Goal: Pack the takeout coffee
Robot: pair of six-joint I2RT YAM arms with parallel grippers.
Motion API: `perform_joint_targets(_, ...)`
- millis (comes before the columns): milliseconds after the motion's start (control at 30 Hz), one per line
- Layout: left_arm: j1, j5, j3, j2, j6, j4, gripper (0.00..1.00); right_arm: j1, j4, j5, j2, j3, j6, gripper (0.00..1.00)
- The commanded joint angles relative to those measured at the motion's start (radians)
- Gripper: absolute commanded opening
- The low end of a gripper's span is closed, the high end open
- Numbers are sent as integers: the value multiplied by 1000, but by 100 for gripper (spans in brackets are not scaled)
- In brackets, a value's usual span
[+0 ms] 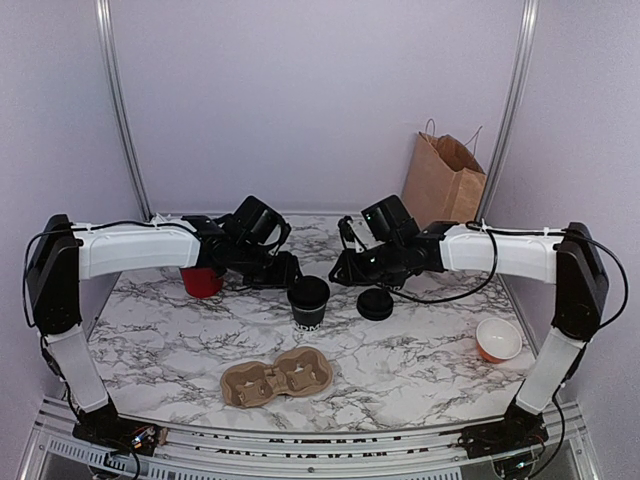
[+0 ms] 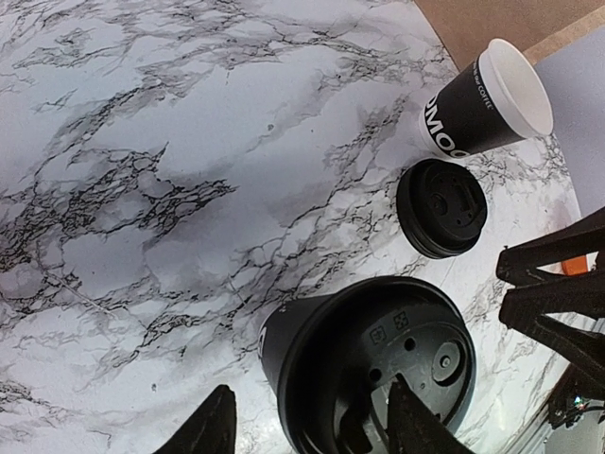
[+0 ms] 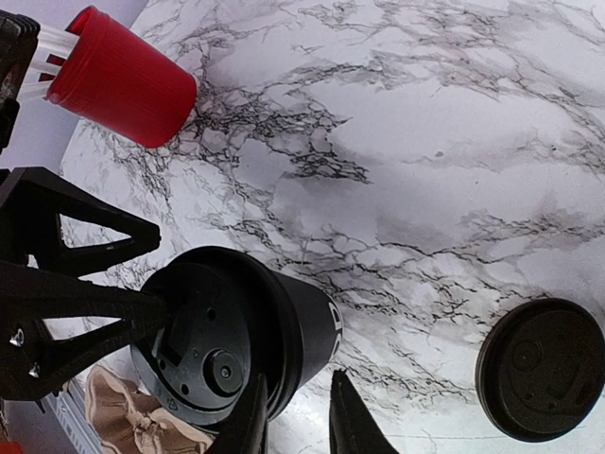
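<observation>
The takeout coffee (image 1: pixel 308 300) stands upright in the middle of the worktop (image 1: pixel 420 360) with its lid seated, so capping looks done but packing has not begun. The left tool (image 2: pixel 310 402), at its 10 o'clock, is open by the lid's rim and grips nothing. The right tool (image 3: pixel 298 388), at 1 o'clock, is narrowly parted and empty. The cardboard carrier (image 1: pixel 277 378) at 6 o'clock is unfilled. A loose lid (image 1: pixel 375 303) lies at 3 o'clock, and the paper bag (image 1: pixel 443 182) stands well off at 1 o'clock.
</observation>
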Motion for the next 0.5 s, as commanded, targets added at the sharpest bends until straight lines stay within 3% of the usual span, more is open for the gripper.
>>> perform_joint_targets(0,-5,-10,-12,-11,-7,3,53,-1,57,-37,21,-2,14,22)
perform_joint_targets(467,-8,-8,-14,15,-9,14,41,2,84,-66,44,-53,33,18)
